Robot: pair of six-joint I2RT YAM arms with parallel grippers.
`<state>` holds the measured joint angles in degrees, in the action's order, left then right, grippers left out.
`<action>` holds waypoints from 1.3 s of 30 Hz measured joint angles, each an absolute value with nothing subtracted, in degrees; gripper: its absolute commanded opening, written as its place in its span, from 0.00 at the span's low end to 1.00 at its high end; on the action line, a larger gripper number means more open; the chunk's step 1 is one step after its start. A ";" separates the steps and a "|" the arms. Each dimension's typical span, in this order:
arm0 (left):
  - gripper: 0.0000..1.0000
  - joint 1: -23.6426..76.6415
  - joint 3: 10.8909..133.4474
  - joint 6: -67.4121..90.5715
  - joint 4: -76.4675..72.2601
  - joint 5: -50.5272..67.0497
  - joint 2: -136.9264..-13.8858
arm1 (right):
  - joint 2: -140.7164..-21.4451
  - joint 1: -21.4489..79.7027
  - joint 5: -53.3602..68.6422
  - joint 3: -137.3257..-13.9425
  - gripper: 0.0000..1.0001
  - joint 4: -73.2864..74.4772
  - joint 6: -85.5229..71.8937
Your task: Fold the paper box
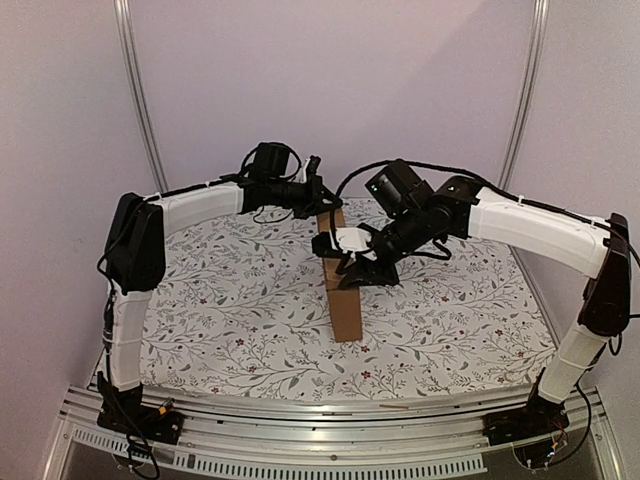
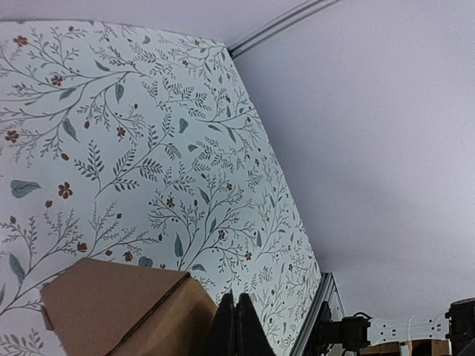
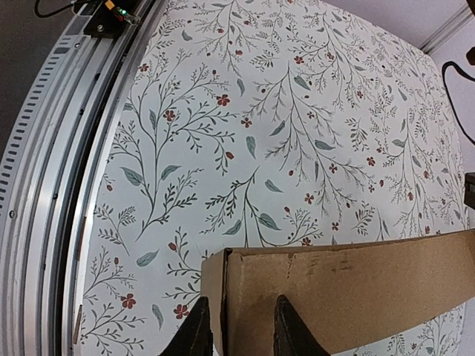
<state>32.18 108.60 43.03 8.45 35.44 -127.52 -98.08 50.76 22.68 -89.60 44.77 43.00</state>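
Floral cloth [image 1: 200,300] covers the table, with plain pale walls behind. At the left, the left gripper [image 2: 236,326] has its fingers pressed together with nothing between them, just beside the far end of the paper box [image 1: 343,305]. The box sits mid-table between the two grippers, partly formed, and appears to rest on a narrow side, so it rises as a thin upright slab. Its long axis runs near to far, one short end toward the near edge of the table and the other toward the back wall. At the right, the right gripper [image 3: 241,330] has its fingers apart, one outside the box's end wall and the other over its broad face. Whether they touch it I cannot tell.

Corrugated board like this is probably light. It should be stiff across its panels, hinge readily at the creases, and dent under a hard pinch. On edge it looks easy to tip. The best hold is likely a single wall or flap edge near a crease, with the other gripper bracing the opposite end.
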 measured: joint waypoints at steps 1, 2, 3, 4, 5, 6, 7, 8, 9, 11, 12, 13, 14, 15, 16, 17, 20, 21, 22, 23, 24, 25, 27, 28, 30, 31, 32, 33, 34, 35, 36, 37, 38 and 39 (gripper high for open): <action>0.02 32.18 108.60 43.05 8.45 35.44 -127.52 | -98.08 51.11 21.87 -89.62 0.25 44.56 43.18; 0.02 32.18 108.60 43.09 8.47 35.46 -127.52 | -98.08 51.46 20.95 -89.62 0.24 44.36 43.38; 0.02 32.18 108.60 43.09 8.49 35.44 -127.52 | -98.08 51.83 19.99 -89.69 0.23 44.12 43.57; 0.02 32.18 108.60 43.09 8.51 35.44 -127.52 | -98.08 52.21 18.98 -89.80 0.23 44.01 43.77; 0.02 32.18 108.60 43.09 8.54 35.42 -127.52 | -98.08 52.53 18.26 -89.93 0.22 43.99 43.83; 0.02 32.18 108.60 43.09 8.56 35.42 -127.52 | -98.08 52.93 17.26 -90.11 0.22 43.99 43.88; 0.02 32.18 108.60 43.09 8.58 35.42 -127.52 | -98.08 53.30 16.38 -90.28 0.22 44.07 43.94; 0.02 32.18 108.60 43.09 8.60 35.42 -127.52 | -98.08 53.58 15.77 -90.37 0.22 44.10 43.99; 0.02 32.16 108.60 43.09 8.60 35.44 -127.52 | -98.08 53.95 14.87 -90.43 0.22 44.10 44.05; 0.02 32.16 108.60 43.09 8.62 35.44 -127.52 | -98.08 54.65 13.32 -90.56 0.23 44.18 44.31; 0.02 32.14 108.60 43.09 8.64 35.42 -127.52 | -98.08 55.02 12.56 -90.76 0.23 44.40 44.47; 0.02 32.12 108.62 43.09 8.64 35.44 -127.52 | -98.08 55.33 12.23 -90.96 0.23 44.75 44.64; 0.02 32.12 108.62 43.11 8.64 35.44 -127.52 | -98.08 55.64 11.84 -91.29 0.23 45.23 44.77; 0.02 32.12 108.62 43.09 8.64 35.44 -127.52 | -98.08 55.96 11.40 -91.57 0.23 45.54 44.97; 0.02 32.12 108.62 43.11 8.64 35.44 -127.52 | -98.08 56.29 11.00 -91.83 0.23 45.78 45.10; 0.02 32.12 108.62 43.11 8.64 35.44 -127.52 | -98.08 56.47 10.81 -92.03 0.23 45.93 45.17; 0.02 32.12 108.64 43.13 8.64 35.44 -127.52 | -98.08 56.77 10.26 -92.33 0.23 46.22 45.32; 0.02 32.12 108.64 43.16 8.64 35.44 -127.52 | -98.08 56.90 10.07 -92.36 0.23 46.28 45.32; 0.02 32.12 108.64 43.16 8.64 35.44 -127.52 | -98.08 56.95 9.80 -92.36 0.23 46.33 45.34; 0.02 32.12 108.64 43.16 8.64 35.44 -127.52 | -98.08 56.95 9.61 -92.36 0.23 46.37 45.34; 0.02 32.12 108.64 43.18 8.64 35.42 -127.52 | -98.08 56.97 9.50 -92.36 0.23 46.39 45.36; 0.02 32.12 108.64 43.18 8.64 35.42 -127.52 | -98.08 56.99 9.45 -92.36 0.23 46.39 45.39; 0.02 32.12 108.64 43.22 8.64 35.42 -127.52 | -98.08 57.01 9.21 -92.36 0.23 46.39 45.54; 0.02 32.12 108.64 43.27 8.64 35.44 -127.52 | -98.08 57.01 9.08 -92.36 0.23 46.37 45.56; 0.02 32.12 108.64 43.33 8.64 35.42 -127.52 | -98.10 57.01 8.82 -92.36 0.23 46.24 45.74; 0.02 32.12 108.64 43.35 8.64 35.44 -127.55 | -98.19 57.01 8.69 -92.36 0.23 46.19 45.78; 0.02 32.12 108.64 43.35 8.64 35.44 -127.55 | -98.28 57.01 8.60 -92.36 0.23 46.06 45.80; 0.02 32.12 108.64 43.38 8.64 35.44 -127.52 | -98.50 57.01 8.51 -92.36 0.23 45.89 45.87; 0.02 32.12 108.64 43.35 8.64 35.44 -127.52 | -98.70 57.01 8.45 -92.36 0.23 45.80 45.95; 0.02 32.12 108.64 43.35 8.64 35.42 -127.52 | -98.85 57.01 8.45 -92.36 0.22 45.76 46.04; 0.02 32.12 108.64 43.38 8.67 35.42 -127.55 | -98.91 57.01 8.45 -92.38 0.21 45.54 46.17; 0.02 32.12 108.64 43.35 8.67 35.46 -127.55 | -98.96 57.06 8.36 -92.38 0.20 45.45 46.35; 0.02 32.12 108.64 43.35 8.67 35.44 -127.55 | -99.09 57.10 8.27 -92.40 0.18 45.34 46.52; 0.02 32.12 108.64 43.33 8.67 35.40 -127.55 | -99.22 57.17 8.25 -92.42 0.17 44.99 46.72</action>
